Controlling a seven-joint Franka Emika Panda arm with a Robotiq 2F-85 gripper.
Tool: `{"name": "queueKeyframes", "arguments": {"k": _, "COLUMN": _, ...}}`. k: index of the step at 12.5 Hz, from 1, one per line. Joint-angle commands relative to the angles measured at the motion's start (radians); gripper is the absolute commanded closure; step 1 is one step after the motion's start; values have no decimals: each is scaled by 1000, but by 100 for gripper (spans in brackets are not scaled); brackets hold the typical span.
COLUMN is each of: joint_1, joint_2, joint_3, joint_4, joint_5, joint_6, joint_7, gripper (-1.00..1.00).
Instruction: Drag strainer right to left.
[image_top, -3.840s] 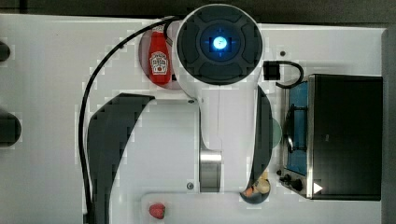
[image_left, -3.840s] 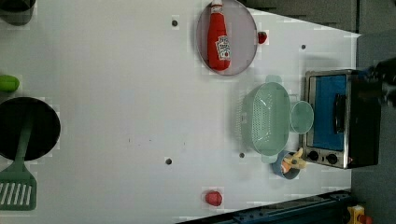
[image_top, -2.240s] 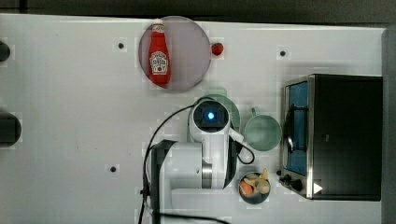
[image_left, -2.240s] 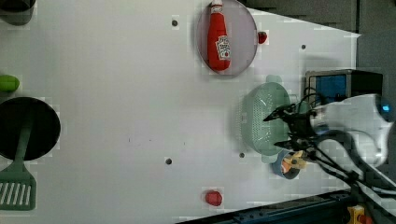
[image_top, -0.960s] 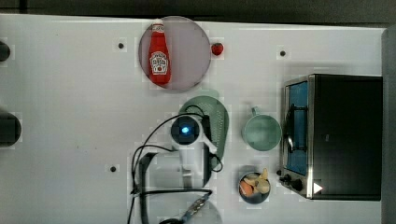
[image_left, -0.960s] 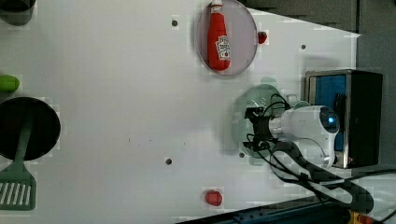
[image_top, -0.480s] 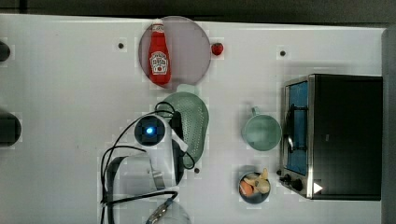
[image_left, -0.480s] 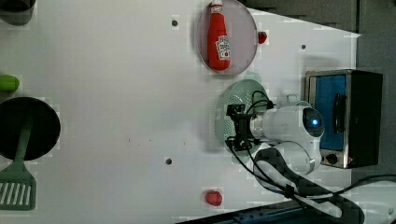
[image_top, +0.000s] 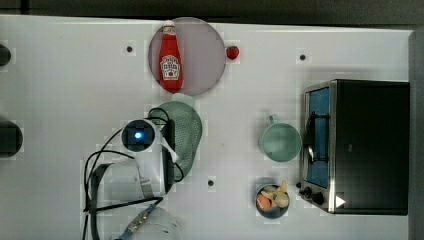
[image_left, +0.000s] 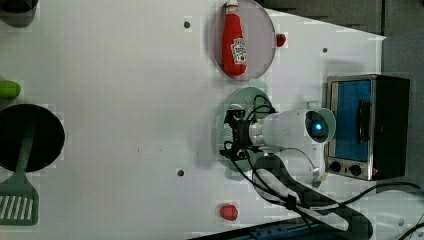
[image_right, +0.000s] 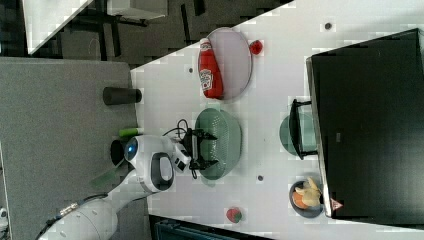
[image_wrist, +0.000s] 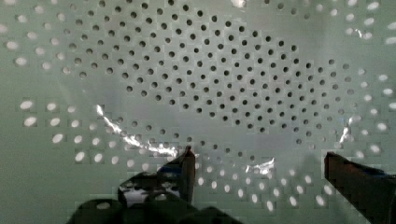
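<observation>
end effector (image_wrist: 259, 170) fingers spread wide, down inside strainer (image_top: 187, 132). strainer on desk (image_top: 75, 75) just below plate (image_top: 200, 45) in top view, mug (image_top: 280, 142) well apart.

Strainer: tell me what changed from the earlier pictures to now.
The strainer slid toward the top view's left, away from the mug, and now sits just below the plate. The arm came in and moved with it, its open fingers down inside the bowl. Mug, plate, ketchup bottle and toaster oven stayed put.
</observation>
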Motion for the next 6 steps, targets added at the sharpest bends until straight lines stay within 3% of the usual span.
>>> {"name": "queueKeyframes", "arguments": {"k": 1, "joint_1": 64, "joint_2": 18, "joint_3": 25, "joint_4": 77, "joint_5": 18, "joint_6": -22, "joint_7": 55, "gripper": -100}}
{"name": "queueKeyframes", "arguments": {"k": 6, "joint_1": 144, "joint_2": 50, "joint_3": 25, "joint_4": 153, "joint_5": 34, "joint_6": -54, "joint_7": 178, "gripper": -100}}
